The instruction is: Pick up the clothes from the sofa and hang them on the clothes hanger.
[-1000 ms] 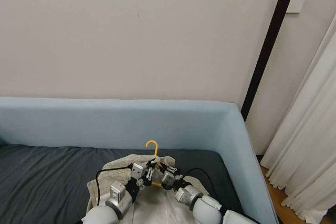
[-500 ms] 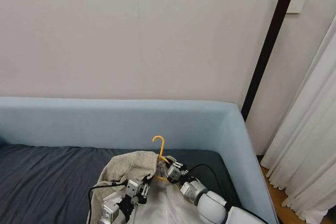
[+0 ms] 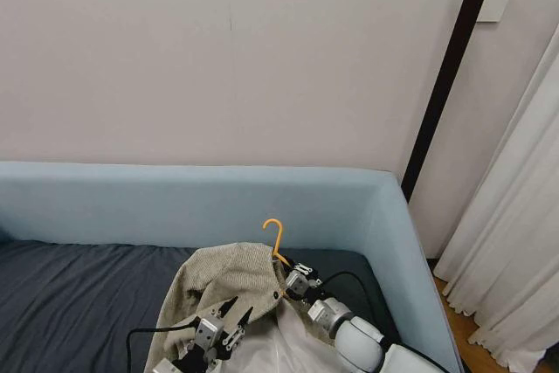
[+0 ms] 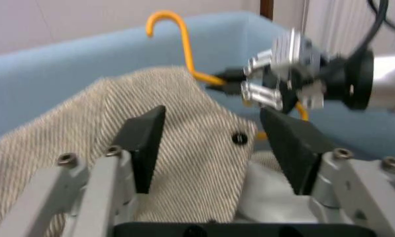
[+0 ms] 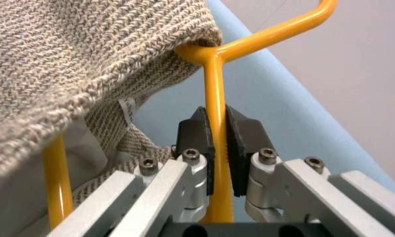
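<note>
You face a plain pale wall (image 3: 218, 58). At your right, a dark post (image 3: 445, 67) stands beside white curtains (image 3: 515, 242) above wooden floor (image 3: 458, 325).

Soft, even room light spreads over the pale wall (image 3: 218, 58) without hard shadows, and the sofa (image 3: 70, 303) seat at the near left is the dimmest area. In the right wrist view the orange hanger (image 5: 214, 98) shows a bright sheen, while the knit garment (image 5: 65, 59) shades the folds under it
</note>
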### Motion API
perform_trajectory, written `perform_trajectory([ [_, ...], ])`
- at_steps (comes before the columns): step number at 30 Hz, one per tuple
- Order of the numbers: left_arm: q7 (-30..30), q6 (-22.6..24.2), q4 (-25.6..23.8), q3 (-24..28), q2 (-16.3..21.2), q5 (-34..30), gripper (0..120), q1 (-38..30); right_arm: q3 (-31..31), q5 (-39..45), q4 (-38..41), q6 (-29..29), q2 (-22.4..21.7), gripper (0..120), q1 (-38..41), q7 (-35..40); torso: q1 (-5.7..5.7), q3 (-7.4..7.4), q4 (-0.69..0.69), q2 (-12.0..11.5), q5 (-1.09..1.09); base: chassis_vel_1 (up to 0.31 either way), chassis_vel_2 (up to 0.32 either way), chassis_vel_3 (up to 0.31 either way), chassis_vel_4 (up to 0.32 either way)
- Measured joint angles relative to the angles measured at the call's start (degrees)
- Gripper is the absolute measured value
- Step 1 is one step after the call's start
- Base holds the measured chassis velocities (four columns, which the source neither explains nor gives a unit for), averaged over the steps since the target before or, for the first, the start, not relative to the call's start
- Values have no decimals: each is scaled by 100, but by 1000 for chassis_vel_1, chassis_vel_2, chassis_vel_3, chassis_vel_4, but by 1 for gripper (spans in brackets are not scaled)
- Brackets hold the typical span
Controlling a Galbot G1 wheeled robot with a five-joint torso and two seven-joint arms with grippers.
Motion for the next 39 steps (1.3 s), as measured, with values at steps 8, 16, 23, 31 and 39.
perform_trajectory([
  [8, 364, -169, -30, -212, 467, -864, 90, -558, 239, -616, -41, 442, 6, 5, -207, 36, 0, 0, -3, 0, 0, 0, 0, 0, 0],
  [16, 1227, -320, 881, 62, 1414, -2100, 100, -1965, 379, -1258, -225, 846, 40, 5, -230, 65, 0, 1, -5, -1, -1, 0, 0, 0, 0],
  [23, 1995, -449, 1375, 60, 1762, -2566, 100, -2400, 261, -1595, -377, 1045, 225, 5, -49, 76, 0, 1, -2, -1, -1, 0, 0, 0, 0],
  [31, 3314, -704, 1998, 111, 2166, -2915, 100, -2504, -156, -1745, -563, 1106, 405, 5, 331, 75, 0, 1, -2, -1, -1, 0, 0, 0, 0],
  [39, 4452, -560, 2631, 581, 2140, -3027, 100, -3170, -179, -1852, -608, 1149, 455, 5, 401, 81, 0, 1, -1, -1, -1, 0, 0, 0, 0],
])
